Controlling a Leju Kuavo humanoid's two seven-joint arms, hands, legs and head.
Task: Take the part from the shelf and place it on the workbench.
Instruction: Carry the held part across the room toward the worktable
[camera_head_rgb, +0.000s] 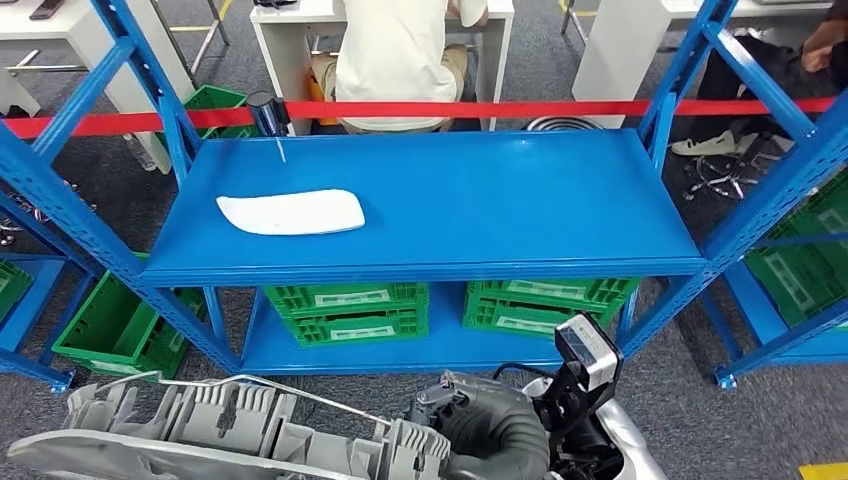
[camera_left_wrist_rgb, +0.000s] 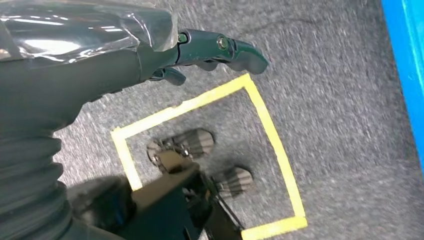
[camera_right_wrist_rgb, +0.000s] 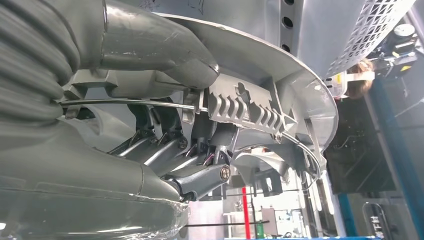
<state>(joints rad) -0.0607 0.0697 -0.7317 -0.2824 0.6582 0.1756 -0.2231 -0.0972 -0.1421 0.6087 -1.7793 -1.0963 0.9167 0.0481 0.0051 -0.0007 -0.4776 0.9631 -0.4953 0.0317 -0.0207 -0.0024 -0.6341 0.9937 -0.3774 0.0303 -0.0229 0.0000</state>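
A long grey plastic part (camera_head_rgb: 200, 432) with ribs and clips lies across the bottom left of the head view, in front of and below the blue shelf (camera_head_rgb: 500, 200). My right hand (camera_head_rgb: 452, 432) grips the part's right end. In the right wrist view the thick thumb (camera_right_wrist_rgb: 150, 45) lies over the part (camera_right_wrist_rgb: 280, 100) and the dark fingers (camera_right_wrist_rgb: 200, 180) curl under it. A white flat piece (camera_head_rgb: 292, 212) rests on the left of the shelf's top board. My left hand (camera_left_wrist_rgb: 200, 50) hangs over the grey carpet, holding nothing, its fingers loosely extended.
Green crates (camera_head_rgb: 345, 312) stand on the lower shelf board, on the floor at the left and on a neighbouring shelf at the right. A red tape (camera_head_rgb: 450, 108) runs behind the shelf; a seated person (camera_head_rgb: 395, 60) is beyond it. A yellow taped square (camera_left_wrist_rgb: 270, 130) marks the carpet.
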